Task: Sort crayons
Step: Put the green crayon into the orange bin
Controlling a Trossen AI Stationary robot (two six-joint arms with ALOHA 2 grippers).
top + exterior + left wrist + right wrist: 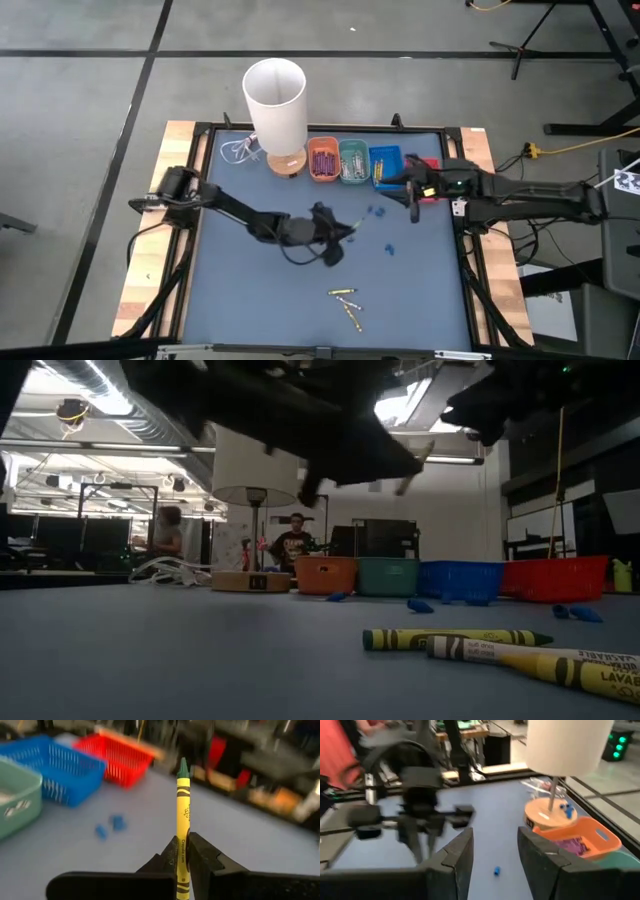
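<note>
The left end effector [350, 228] hovers near the centre of the blue table [250, 290], its fingers [200, 852] clamped on a yellow crayon with a green tip [183, 820] that sticks out straight beyond them. The right end effector [413, 205] hangs toward the table's two o'clock area, in front of the blue basket [384, 165] and red basket [428, 166], its fingers [462, 852] standing apart with nothing between them. Loose crayons [345, 298] lie on the table toward six o'clock. Along the twelve o'clock edge stand an orange basket [322, 160], a teal basket [352, 160] and a white lamp [275, 100]. Small blue bits [378, 212] lie near the baskets.
</note>
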